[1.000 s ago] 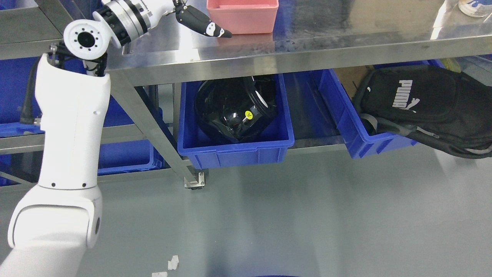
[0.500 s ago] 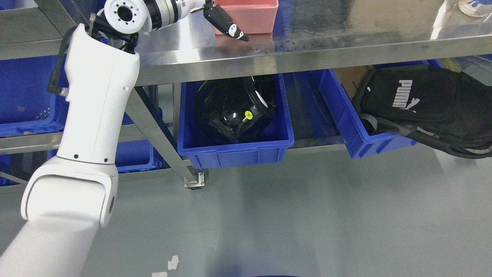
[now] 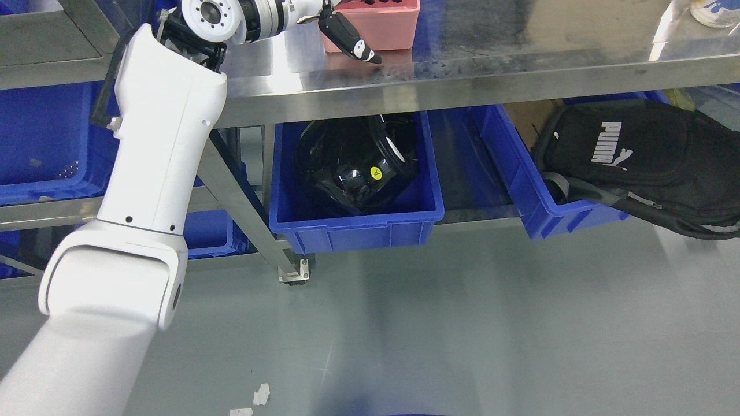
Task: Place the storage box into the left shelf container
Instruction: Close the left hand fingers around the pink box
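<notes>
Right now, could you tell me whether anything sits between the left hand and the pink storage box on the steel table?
Nothing visible does. The left hand is already at the pink storage box, its dark finger lying across the box's front left corner, low over the steel table. The rest of the hand is cut off by the picture's top edge, so its grip cannot be judged.

My arm is white, and my fingers are black with white marks near the tip. The storage box is pink. The surface is bare grey steel. Below it the bins are blue, one holding a glossy black helmet with a yellow sticker, another a black backpack with white lettering. The floor is grey.
</notes>
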Robot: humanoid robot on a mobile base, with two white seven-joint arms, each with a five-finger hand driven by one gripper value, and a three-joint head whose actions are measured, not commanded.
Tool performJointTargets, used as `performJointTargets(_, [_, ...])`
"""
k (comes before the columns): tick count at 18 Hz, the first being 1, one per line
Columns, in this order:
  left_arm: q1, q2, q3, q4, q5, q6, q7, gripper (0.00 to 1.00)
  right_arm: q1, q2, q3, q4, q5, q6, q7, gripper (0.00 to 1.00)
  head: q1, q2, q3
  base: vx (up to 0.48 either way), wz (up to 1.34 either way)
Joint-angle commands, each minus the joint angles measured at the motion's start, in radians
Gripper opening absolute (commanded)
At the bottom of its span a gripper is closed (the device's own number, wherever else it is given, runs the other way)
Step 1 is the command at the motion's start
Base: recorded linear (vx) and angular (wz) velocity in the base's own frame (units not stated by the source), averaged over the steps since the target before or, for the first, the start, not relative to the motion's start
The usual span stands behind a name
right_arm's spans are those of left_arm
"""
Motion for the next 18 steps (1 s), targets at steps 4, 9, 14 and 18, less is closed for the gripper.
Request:
performJointTargets(4, [-0.014, -0.004, -0.003, 0.095, -0.033, -0.006, -0.048, 0.63, -0.005, -0.017, 0.0, -0.017, -0.021, 0.005, -0.001, 1.0, 0.0, 0.0, 0.0, 0.001, 0.04])
performJointTargets(9, [-0.008, -0.004, 0.1, 0.097, -0.023, -0.105, -0.044, 0.2, -0.005, -0.017, 0.0, -0.017, -0.021, 0.007, -0.001, 1.0, 0.0, 0.0, 0.0, 0.006, 0.03])
performJointTargets(14, [0.027, -0.004, 0.287, 0.113, 0.08, -0.176, -0.042, 0.04, -0.005, -0.017, 0.0, -0.017, -0.021, 0.007, -0.001, 1.0, 0.0, 0.0, 0.0, 0.0, 0.0])
performJointTargets(18, [0.048, -0.004, 0.329, 0.11, 0.495, -0.161, -0.039, 0.0, -0.005, -0.017, 0.0, -0.017, -0.021, 0.007, -0.001, 1.0, 0.0, 0.0, 0.0, 0.0, 0.0])
